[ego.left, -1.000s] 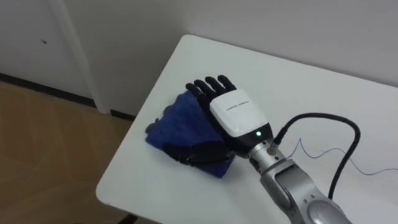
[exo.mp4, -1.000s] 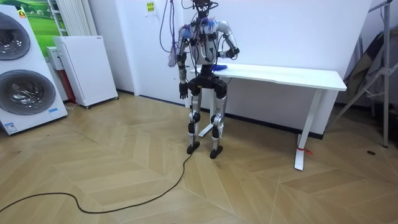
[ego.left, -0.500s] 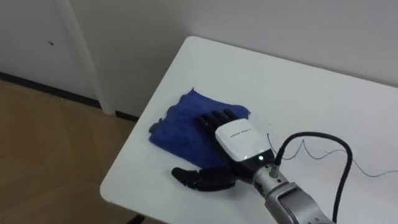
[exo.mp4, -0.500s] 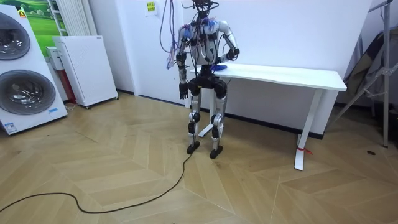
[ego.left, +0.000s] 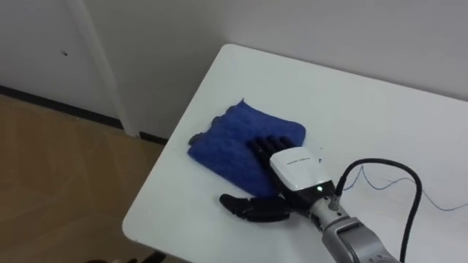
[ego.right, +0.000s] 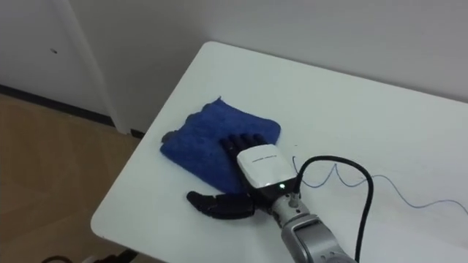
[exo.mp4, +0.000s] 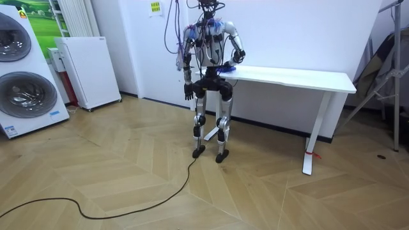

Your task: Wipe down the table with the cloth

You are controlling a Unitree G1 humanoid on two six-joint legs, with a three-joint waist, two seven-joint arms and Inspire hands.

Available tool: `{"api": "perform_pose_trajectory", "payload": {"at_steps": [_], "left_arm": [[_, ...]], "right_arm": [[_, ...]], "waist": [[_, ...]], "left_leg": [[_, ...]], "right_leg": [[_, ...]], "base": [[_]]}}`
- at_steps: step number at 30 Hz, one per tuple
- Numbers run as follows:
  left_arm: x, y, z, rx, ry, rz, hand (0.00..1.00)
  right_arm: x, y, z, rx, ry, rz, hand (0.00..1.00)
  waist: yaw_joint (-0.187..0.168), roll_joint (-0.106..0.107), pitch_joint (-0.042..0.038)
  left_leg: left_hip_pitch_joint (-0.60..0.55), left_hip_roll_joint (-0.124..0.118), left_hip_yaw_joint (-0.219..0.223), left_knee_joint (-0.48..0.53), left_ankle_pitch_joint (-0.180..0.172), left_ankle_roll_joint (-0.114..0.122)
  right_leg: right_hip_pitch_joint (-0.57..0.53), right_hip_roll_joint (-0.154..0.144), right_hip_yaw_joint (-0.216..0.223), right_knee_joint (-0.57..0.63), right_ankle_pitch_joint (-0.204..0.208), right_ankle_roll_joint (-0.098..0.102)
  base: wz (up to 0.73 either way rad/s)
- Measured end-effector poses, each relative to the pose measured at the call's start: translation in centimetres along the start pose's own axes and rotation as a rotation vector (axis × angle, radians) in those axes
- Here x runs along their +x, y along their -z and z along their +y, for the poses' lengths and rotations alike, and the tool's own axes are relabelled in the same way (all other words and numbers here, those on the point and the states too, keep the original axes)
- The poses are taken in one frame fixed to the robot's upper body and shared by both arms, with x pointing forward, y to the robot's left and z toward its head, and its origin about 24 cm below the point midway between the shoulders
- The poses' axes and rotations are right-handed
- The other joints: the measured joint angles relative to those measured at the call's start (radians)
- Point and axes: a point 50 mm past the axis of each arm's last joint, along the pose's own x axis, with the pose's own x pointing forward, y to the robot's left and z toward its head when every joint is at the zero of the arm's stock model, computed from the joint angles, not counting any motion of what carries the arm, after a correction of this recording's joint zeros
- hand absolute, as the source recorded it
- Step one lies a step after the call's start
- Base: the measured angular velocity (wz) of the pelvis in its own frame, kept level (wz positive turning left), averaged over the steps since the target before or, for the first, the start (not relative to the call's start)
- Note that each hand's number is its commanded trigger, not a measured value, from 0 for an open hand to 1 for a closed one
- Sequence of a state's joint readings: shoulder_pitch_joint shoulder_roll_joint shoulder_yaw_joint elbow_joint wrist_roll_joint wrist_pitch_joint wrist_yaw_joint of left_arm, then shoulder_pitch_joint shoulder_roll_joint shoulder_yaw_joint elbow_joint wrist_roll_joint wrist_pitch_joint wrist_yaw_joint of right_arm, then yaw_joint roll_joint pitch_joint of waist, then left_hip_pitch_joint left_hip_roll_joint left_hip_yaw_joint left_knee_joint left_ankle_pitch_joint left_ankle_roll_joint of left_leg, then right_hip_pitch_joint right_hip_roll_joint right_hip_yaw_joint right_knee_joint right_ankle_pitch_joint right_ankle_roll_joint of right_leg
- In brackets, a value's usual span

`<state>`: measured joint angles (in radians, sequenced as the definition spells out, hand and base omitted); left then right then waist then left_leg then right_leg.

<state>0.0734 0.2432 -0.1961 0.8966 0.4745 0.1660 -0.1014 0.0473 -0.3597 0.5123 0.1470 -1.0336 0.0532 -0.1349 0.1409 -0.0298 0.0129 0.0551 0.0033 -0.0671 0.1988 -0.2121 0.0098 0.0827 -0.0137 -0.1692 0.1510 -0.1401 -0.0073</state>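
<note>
Standing on wood floor [exo.mp4: 287, 198]: white table [exo.mp4: 289, 78]

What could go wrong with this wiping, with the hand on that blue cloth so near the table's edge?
1. The cloth lies close to the table edge; a stroke that way could sweep it onto the floor.
2. The right hand presses with flat fingers on the cloth's near part and grips nothing, so the cloth may slip out or bunch up instead of wiping.
The left hand hangs by the robot's side, too far to help.
</note>
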Motion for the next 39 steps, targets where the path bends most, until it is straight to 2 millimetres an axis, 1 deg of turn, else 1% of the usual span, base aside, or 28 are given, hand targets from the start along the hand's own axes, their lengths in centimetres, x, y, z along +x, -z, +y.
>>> {"api": "perform_pose_trajectory", "payload": {"at_steps": [1,4,8,11,16,17,19,21,24,27,32,39], "left_arm": [[0.0,0.1,-0.1,-0.001,0.003,0.006,0.0],[0.0,0.6,-0.4,-0.003,0.012,0.027,0.0],[0.0,1.0,-0.6,-0.002,0.019,0.043,0.0],[0.0,1.0,-0.5,0.029,0.014,0.043,0.0],[0.0,1.0,-0.2,0.021,0.004,0.046,0.0],[0.0,1.0,-0.2,0.02,0.003,0.047,0.0],[0.0,1.0,-0.2,0.02,0.007,0.046,0.0],[0.0,1.1,-0.3,0.02,0.022,0.051,0.0],[0.0,1.2,-0.3,0.019,0.031,0.052,0.0],[0.0,1.2,-0.4,0.019,0.041,0.054,0.0],[0.0,1.3,-0.4,0.019,0.048,0.061,0.0],[0.0,1.3,-0.5,0.017,0.053,0.063,0.0]], "right_arm": [[0.0,0.1,0.1,0.007,0.001,0.007,0.0],[-0.1,1.0,0.3,0.013,0.004,0.042,0.0],[-0.1,1.3,0.2,0.028,0.005,0.059,0.0],[0.1,1.4,0.0,0.046,0.019,0.07,0.0],[0.4,1.4,-0.6,0.06,0.048,0.081,0.0],[0.5,1.4,-0.8,0.058,0.057,0.08,0.0],[0.7,1.5,-1.4,0.058,0.081,0.081,0.0],[1.0,1.2,-2.5,0.068,0.122,0.074,0.0],[1.4,1.1,-3.2,0.079,0.148,0.065,0.0],[1.5,1.1,-3.4,0.086,0.156,0.064,0.0],[1.5,1.1,-3.4,0.087,0.156,0.065,0.0],[1.5,1.1,-3.4,0.086,0.156,0.066,0.0]], "waist": [[0.0,0.001,0.0008],[0.0,0.001,-0.0011],[0.001,-0.011,-0.0073],[0.003,-0.017,-0.0103],[0.002,-0.02,-0.0077],[0.001,-0.021,-0.0063],[0.001,-0.022,-0.006],[0.001,-0.024,-0.0049],[0.001,-0.028,-0.0033],[0.001,-0.03,-0.0012],[0.001,-0.028,0.0003],[0.002,-0.029,-0.0003]], "left_leg": [[0.003,0.0,0.0,0.0,-0.001,0.001],[0.008,-0.003,-0.001,0.003,-0.002,0.003],[0.009,-0.004,0.0,0.005,-0.002,0.003],[0.009,-0.004,0.001,0.006,-0.002,0.003],[0.009,-0.003,0.001,0.005,-0.002,0.003],[0.008,-0.003,0.0,0.004,-0.002,0.003],[0.007,-0.003,0.0,0.002,-0.003,0.003],[0.008,-0.003,0.0,0.001,-0.003,0.003],[0.009,-0.003,0.0,0.001,-0.003,0.003],[0.009,-0.002,0.0,0.001,-0.003,0.003],[0.008,-0.002,-0.001,0.001,-0.003,0.003],[0.007,-0.001,-0.001,0.002,-0.003,0.003]], "right_leg": [[0.004,0.0,0.002,0.0,-0.001,0.001],[0.014,-0.002,0.005,0.0,-0.007,0.004],[0.016,-0.003,0.008,0.001,-0.011,0.004],[0.016,-0.003,0.005,0.0,-0.011,0.005],[0.015,-0.003,0.004,0.002,-0.011,0.005],[0.014,-0.003,0.003,0.002,-0.011,0.005],[0.014,-0.003,0.002,0.002,-0.012,0.006],[0.015,-0.003,0.002,0.001,-0.012,0.006],[0.017,-0.003,0.001,0.002,-0.012,0.006],[0.019,-0.003,-0.002,0.002,-0.012,0.006],[0.019,-0.003,-0.007,0.002,-0.012,0.006],[0.02,-0.003,-0.01,0.002,-0.012,0.007]], "base": [[0.06],[0.07],[0.03],[0.0],[0.0],[0.0],[0.0],[0.0],[0.01],[0.05],[0.01],[0.0]]}}
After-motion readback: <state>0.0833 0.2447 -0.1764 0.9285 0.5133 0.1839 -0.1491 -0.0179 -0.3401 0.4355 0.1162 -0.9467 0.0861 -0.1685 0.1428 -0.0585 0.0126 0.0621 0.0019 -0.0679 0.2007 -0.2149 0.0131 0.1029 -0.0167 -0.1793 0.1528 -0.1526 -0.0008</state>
